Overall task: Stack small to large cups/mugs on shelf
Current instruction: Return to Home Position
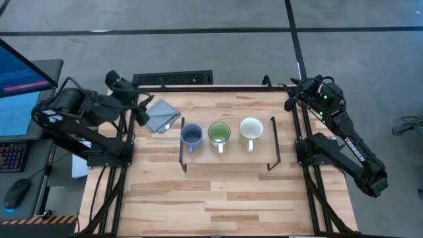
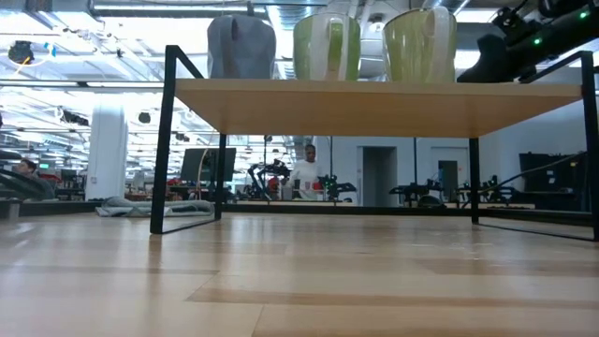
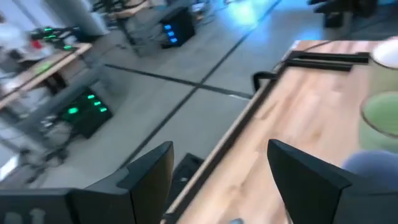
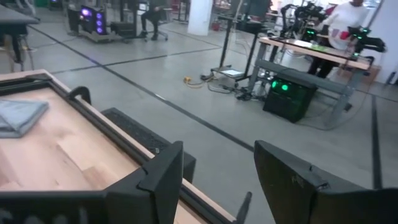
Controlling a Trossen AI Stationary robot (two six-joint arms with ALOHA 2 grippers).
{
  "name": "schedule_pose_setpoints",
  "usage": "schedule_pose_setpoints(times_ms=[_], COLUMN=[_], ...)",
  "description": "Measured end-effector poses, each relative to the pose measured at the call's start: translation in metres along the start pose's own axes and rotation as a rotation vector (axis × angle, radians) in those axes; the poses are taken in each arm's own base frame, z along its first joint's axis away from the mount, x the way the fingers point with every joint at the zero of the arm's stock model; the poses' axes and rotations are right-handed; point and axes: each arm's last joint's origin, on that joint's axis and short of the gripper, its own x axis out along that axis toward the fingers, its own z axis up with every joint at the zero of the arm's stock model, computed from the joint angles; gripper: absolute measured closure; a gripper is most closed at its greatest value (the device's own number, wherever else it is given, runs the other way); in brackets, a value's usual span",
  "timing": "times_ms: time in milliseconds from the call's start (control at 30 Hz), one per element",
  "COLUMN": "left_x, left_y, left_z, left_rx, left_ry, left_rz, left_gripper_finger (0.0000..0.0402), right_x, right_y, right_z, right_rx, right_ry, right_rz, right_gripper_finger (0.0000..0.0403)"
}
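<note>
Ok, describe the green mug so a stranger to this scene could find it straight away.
On the light wooden tabletop stands a low light-wood shelf on black wire legs, carrying three small handled mugs in a row. The green ceramic mug is the middle one, between the blue mug and the cream-white mug.

Open lab hall, bare concrete floor (image 4: pixel 186 81), workbenches (image 4: pixel 314 51), glowing computer towers (image 4: pixel 287 98)

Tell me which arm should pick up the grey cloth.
Left. The left gripper hovers part open high above the cloth at the back left; the right gripper is at the opposite back corner.
</note>
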Motion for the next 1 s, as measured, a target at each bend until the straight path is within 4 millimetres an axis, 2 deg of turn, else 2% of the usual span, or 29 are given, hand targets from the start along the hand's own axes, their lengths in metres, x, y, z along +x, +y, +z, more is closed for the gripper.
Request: schedule_pose_setpoints(times_ms=[300, 600, 867, 1000], left_x=[0.017, 0.057, 0.092, 0.092], left_y=[-0.002, 0.0, 0.01, 0.02], left_z=[-0.073, -0.137, -0.168, -0.18], left_rx=[-0.007, -0.049, -0.064, -0.111], left_ry=[-0.239, -0.316, -0.322, -0.33], left_rz=[-0.181, 0.023, 0.075, 0.101], left_gripper_finger=[0.015, 0.015, 0.015, 0.015], right_x=[0.001, 0.001, 0.001, 0.005], right_y=[0.004, 0.009, 0.004, 0.002], right_z=[0.002, 0.005, 0.01, -0.006], right_rx=[0.032, 0.032, -0.003, 0.01], right_ry=[-0.023, -0.05, -0.111, -0.167], right_rz=[0.051, 0.091, 0.044, 0.003], right_gripper_finger=[0.0182, 0.0182, 0.0182, 0.0182])
